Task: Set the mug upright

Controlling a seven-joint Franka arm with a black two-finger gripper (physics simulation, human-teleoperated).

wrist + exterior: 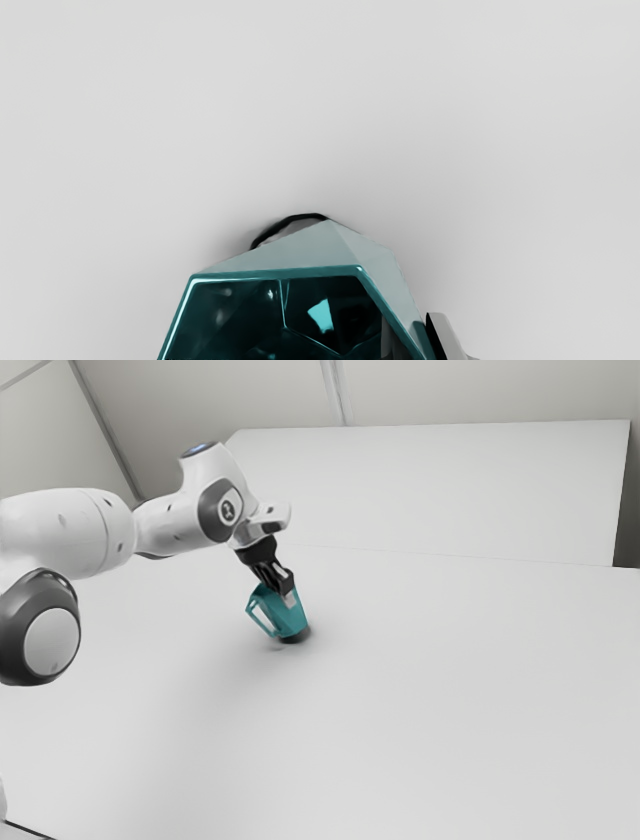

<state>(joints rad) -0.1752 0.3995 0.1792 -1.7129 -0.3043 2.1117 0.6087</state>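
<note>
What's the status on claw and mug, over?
Claw shut on wall of mug, one finger inside. Mug tilted, mouth up, not upright. No obstruction seen.

1. Mug (289,618): teal, smooth flat facets; inside very glossy, sharp highlights; plastic or glaze, can't tell.
2. Mug outer faces: smooth, pale sheen.
3. Arm (75,530): white, smooth, plastic-looking, soft sheen.
4. Gripper (288,596): black, mostly matt, hard-looking.
5. Table (400,710): white, smooth, matt, material unclear.
6. Far wall (450,390): pale, smooth, matt.
</note>
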